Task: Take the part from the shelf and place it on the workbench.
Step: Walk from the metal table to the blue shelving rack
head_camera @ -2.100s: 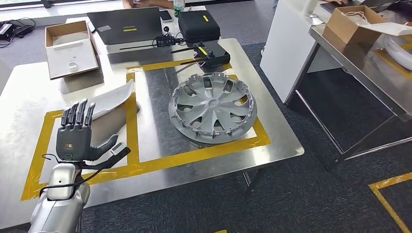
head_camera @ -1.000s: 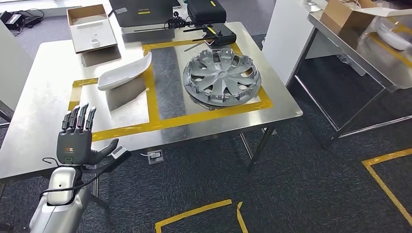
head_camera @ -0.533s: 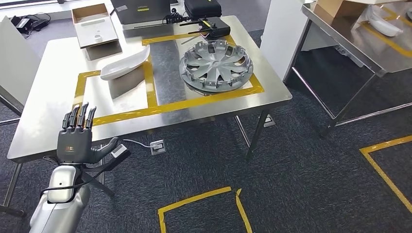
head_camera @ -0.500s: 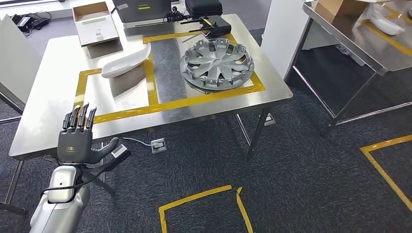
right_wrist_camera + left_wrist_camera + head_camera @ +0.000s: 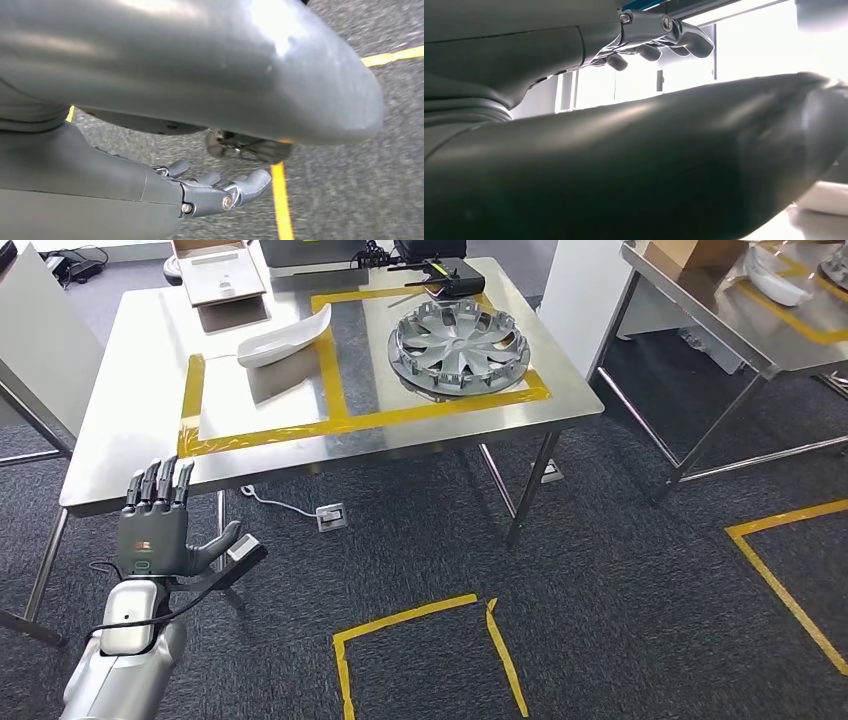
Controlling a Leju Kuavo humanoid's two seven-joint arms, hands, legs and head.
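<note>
Carpet (image 5: 620, 620), dark grey and crossed with yellow tape, lies nearest. At the near left the left hand (image 5: 160, 530) is raised over it, fingers straight and spread, thumb out to the side, holding nothing. The right hand (image 5: 210, 192) hangs above the carpet near a yellow line, fingers loosely parted and holding nothing. Farther off stands the steel desk (image 5: 130, 430), marked with yellow tape boxes. A white curved part (image 5: 283, 337) rests in the left box; a grey hubcap (image 5: 458, 344) lies in the right box. A cardboard tray (image 5: 220, 270) sits at the far edge.
</note>
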